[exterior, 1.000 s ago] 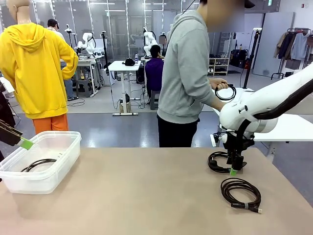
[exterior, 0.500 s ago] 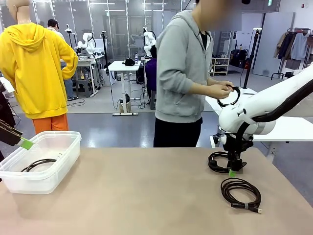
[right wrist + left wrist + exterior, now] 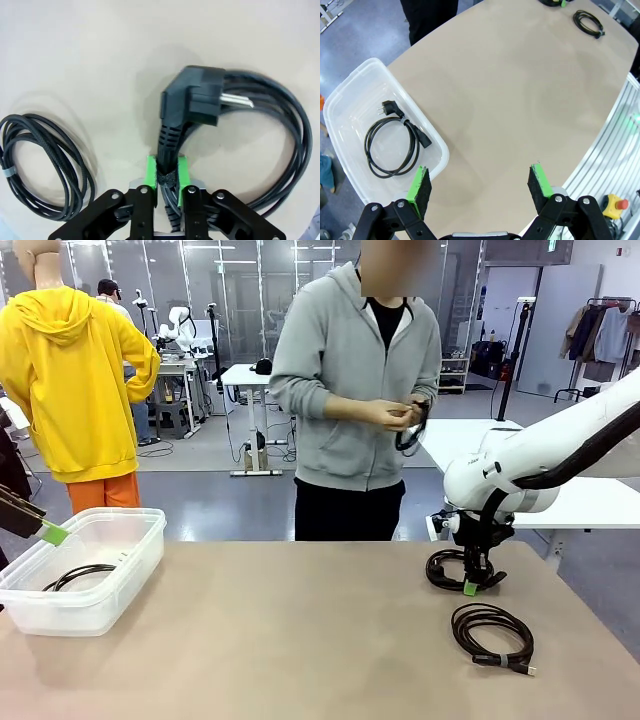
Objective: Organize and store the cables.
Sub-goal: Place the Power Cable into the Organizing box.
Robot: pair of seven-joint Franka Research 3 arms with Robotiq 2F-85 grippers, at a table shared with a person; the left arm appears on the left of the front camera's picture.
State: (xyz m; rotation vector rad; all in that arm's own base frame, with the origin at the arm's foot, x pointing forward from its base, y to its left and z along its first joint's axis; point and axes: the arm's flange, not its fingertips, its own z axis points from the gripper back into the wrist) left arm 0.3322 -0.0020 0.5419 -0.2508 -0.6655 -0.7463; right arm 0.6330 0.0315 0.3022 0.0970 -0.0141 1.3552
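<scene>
Cables [image 3: 436, 572], front view: where are they?
— Your right gripper [image 3: 470, 585] is clamped on the power cable [image 3: 447, 558] at the table's [image 3: 300, 640] far right. A second coil [image 3: 490, 633] lies just beside it, and a stored cable [image 3: 80, 575] sits in the bin [image 3: 130, 540].
Left wrist view?
— Your left gripper [image 3: 480, 177] hangs open by the bin's rim.
Right wrist view?
— Pads [image 3: 151, 172] pinch the cord just below its plug [image 3: 195, 100]. Pickup step, I judge; next, lift it clear and carry it to the bin.
</scene>
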